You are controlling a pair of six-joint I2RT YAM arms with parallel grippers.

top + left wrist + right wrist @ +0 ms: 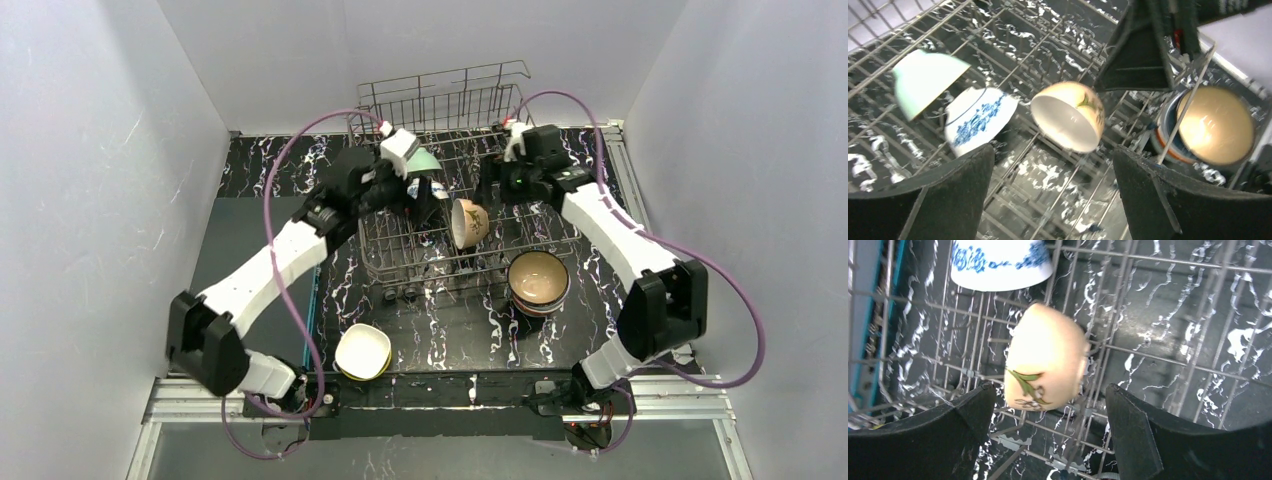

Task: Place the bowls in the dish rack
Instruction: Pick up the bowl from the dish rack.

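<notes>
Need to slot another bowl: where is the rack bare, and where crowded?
Bare: the rack grid between the tan bowl and the right wall. Crowded: left of it, where the blue-patterned bowl and mint bowl sit close together.

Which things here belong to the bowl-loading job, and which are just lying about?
Job: dish rack; mint bowl, blue-patterned bowl and cream bowl in it; stacked bowls and white-lined bowl outside it.
Lying about: marbled mat; purple cable.
</notes>
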